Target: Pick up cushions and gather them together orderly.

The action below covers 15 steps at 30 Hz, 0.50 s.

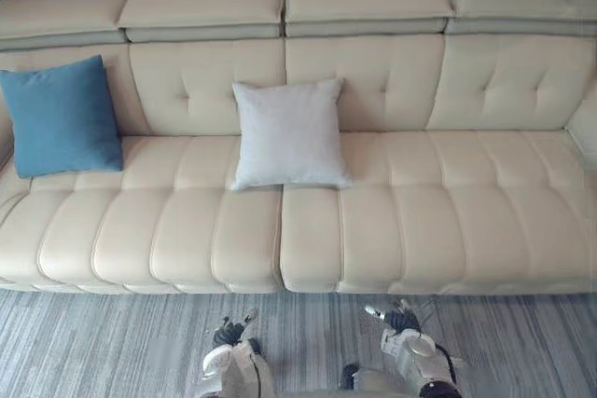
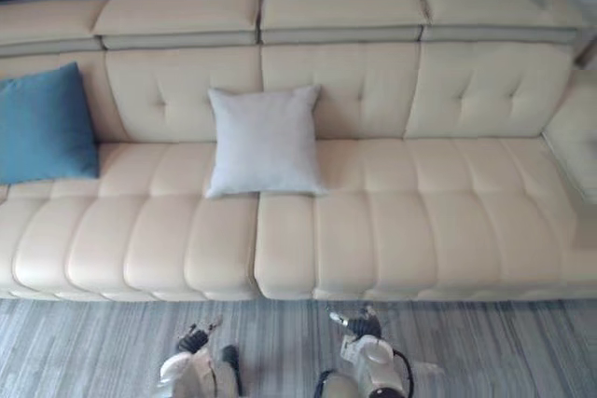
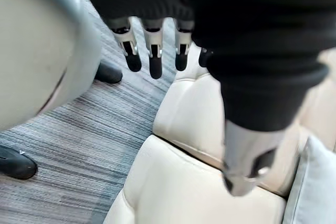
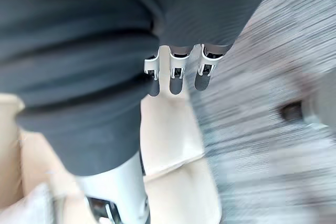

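You have a cream sofa [image 1: 420, 221] on a grey striped floor [image 1: 93, 342], blue cushion [image 1: 61, 116] at its left end, pale grey cushion [image 1: 289, 134] mid-seat (well apart), while left hand [image 1: 229, 333] and right hand [image 1: 401, 321] hang over the floor, fingers [image 3: 155, 61] straight, holding nothing.

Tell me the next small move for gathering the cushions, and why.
Probably raise both hands toward the grey cushion, which leans on the sofa back straight ahead. The left hand and right hand hang low over the floor, open and holding nothing, and the blue cushion sits apart at the sofa's left end.
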Tool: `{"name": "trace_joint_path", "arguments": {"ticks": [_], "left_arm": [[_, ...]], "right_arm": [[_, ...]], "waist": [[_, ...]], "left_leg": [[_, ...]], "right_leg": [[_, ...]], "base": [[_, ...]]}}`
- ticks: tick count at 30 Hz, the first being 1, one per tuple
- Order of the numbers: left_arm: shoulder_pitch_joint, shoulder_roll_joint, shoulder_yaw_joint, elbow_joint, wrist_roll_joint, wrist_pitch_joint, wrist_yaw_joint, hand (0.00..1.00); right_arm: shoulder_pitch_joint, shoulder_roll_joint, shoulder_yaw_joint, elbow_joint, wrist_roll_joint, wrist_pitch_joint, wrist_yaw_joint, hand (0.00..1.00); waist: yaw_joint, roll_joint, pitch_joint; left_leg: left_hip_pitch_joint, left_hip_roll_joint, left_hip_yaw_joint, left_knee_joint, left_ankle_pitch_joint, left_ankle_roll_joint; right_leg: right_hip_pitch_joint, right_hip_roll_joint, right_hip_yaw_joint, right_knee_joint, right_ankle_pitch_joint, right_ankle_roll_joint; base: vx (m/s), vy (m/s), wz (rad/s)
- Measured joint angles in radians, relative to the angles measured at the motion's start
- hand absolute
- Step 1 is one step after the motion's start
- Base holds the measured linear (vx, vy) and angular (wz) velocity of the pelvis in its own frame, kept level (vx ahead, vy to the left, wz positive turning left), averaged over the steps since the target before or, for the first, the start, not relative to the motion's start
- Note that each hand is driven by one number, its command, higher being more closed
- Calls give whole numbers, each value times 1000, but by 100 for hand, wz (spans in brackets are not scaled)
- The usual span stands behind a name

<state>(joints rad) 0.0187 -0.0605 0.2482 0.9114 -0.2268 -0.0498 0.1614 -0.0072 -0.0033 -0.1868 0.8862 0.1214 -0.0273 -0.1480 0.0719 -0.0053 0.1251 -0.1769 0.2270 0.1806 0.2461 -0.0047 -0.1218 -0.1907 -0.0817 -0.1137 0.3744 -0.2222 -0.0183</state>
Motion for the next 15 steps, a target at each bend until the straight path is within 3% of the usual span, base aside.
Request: {"name": "trace_joint_path", "arguments": {"ticks": [1, 3, 6, 9, 14, 15], "left_arm": [[0, 0, 0, -1, 0, -1, 0, 0], [7, 0, 1, 1, 0, -2, -12, 0], [33, -4, 8, 5, 9, 11, -17, 0], [44, 17, 27, 5, 13, 14, -17, 0], [61, 17, 27, 33, 53, 15, -34, 0], [57, 12, 27, 46, 78, 17, -39, 0]], "right_arm": [[4, -2, -2, 0, 0, 0, -2, 0], [26, -2, -7, 1, 0, 0, -3, 0], [39, 4, -13, 5, -1, 4, 2, 0], [65, 42, -41, 37, -3, 19, 13, 0], [74, 35, -65, 45, -3, 19, 20, 0], [76, 29, -87, 48, -3, 19, 22, 0]], "waist": [[-3, -6, 3], [-13, -10, -5], [-13, 23, -29], [-12, 0, -53], [-14, 10, -84], [-18, 22, -89]], "left_leg": [[-1, -7, 0, 29, -18, 5], [16, -27, -3, 173, -131, 19], [98, -39, 0, 32, -220, -1], [115, -72, 56, -6, -202, 21], [164, -93, 89, -40, -207, 19], [176, -99, 96, -55, -197, 17]], "right_leg": [[-2, -7, 0, -3, 6, 0], [-3, -15, 17, -66, 55, 9], [-1, 5, 30, -141, 110, 49], [45, -15, 72, -263, 226, 77], [96, -18, 108, -350, 270, 87], [100, -15, 122, -365, 278, 93]], "base": [[-204, 12, 3], [-199, 96, -20], [-129, 164, -42], [-39, 129, -29], [30, 92, -26], [79, 45, -15]]}}
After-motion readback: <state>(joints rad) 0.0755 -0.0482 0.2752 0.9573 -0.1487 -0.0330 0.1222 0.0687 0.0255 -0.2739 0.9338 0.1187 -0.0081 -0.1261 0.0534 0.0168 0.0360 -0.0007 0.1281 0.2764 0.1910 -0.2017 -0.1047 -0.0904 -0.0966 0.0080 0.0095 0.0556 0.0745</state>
